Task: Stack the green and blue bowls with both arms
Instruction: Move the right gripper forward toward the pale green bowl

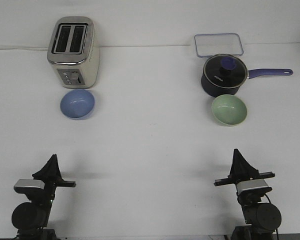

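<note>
Bowls sit well apart, blue bowl (77, 104) by the toaster (73, 51), green bowl (229, 110) touching the saucepan (223, 75); nothing is stacked. Left tool (52, 159) and right tool (236, 153) hang back, holding nothing, both clenched; each must next reach its nearer bowl.

Blue bowl (77, 104) and green bowl (229, 110), well apart

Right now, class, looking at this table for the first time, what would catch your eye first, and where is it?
Probably the shiny toaster at the far left, with the blue bowl just in front of it. Opposite, at the far right, a dark saucepan with a purple handle sits behind the green bowl. Near the front edge, the left tool and right tool point at the bowls.
</note>
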Motion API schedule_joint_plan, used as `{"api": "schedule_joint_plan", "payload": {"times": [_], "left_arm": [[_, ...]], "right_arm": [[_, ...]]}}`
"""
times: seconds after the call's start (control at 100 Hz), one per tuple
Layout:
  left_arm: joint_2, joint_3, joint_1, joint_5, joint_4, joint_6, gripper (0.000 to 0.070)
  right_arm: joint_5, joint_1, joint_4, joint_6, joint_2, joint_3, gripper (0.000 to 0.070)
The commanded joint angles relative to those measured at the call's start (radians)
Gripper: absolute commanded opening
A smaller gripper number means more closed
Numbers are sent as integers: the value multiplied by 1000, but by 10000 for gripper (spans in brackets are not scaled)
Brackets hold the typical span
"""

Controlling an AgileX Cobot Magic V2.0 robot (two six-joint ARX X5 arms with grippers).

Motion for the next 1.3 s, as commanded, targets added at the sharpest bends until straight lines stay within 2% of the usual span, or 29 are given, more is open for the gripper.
{"api": "schedule_joint_plan", "payload": {"times": [0.0,0.3,0.6,0.73,1.01,1.11,1.29], "left_arm": [[-1,-19,0,-3,10,5,12],[-1,-19,0,-3,10,5,12],[-1,-19,0,-3,10,5,12],[-1,-19,0,-3,10,5,12],[-1,-19,0,-3,10,5,12],[-1,-19,0,-3,10,5,12],[-1,-19,0,-3,10,5,12]], "right_arm": [[0,1,13,6,-1,-2,1],[-1,1,-18,8,-1,28,1],[0,1,-375,14,87,348,1],[10,1,-512,13,213,538,1],[27,1,-912,14,554,945,1],[26,1,-963,30,649,1020,1],[22,1,-965,82,742,1046,1]]}}
